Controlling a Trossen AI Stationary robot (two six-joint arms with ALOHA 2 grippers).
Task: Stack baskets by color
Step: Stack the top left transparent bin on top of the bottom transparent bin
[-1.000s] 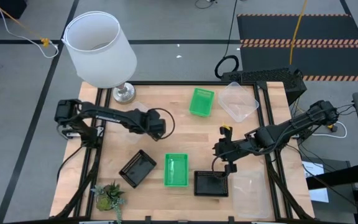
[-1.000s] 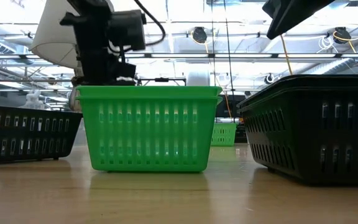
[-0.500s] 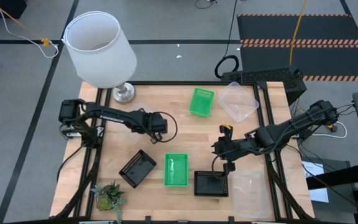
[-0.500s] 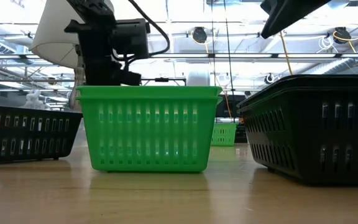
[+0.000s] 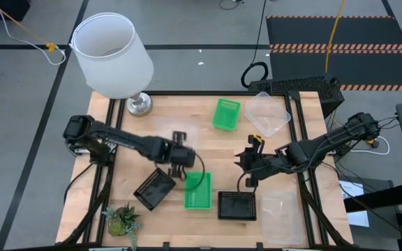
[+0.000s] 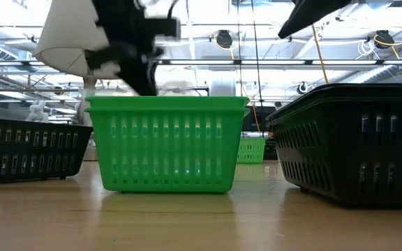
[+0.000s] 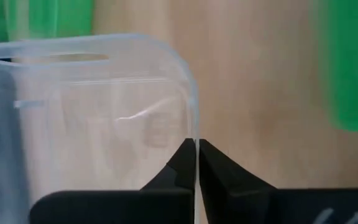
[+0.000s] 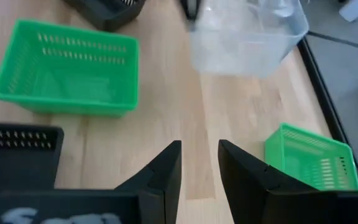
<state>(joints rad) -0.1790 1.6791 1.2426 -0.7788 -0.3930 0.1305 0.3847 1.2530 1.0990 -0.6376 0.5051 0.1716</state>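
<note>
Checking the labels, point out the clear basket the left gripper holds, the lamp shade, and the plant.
clear basket (image 7: 104, 118), left wrist view, side wall
lamp shade (image 5: 117, 66), high view, outer side
plant (image 5: 122, 219), high view, leaves

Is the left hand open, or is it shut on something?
Shut on a clear basket. In the left wrist view the left hand pinches the basket's thin rim between its closed fingers.

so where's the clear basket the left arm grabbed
High view, centre-left: the clear basket hangs pinched in the left gripper, above the table behind the black basket and front green basket.
</note>
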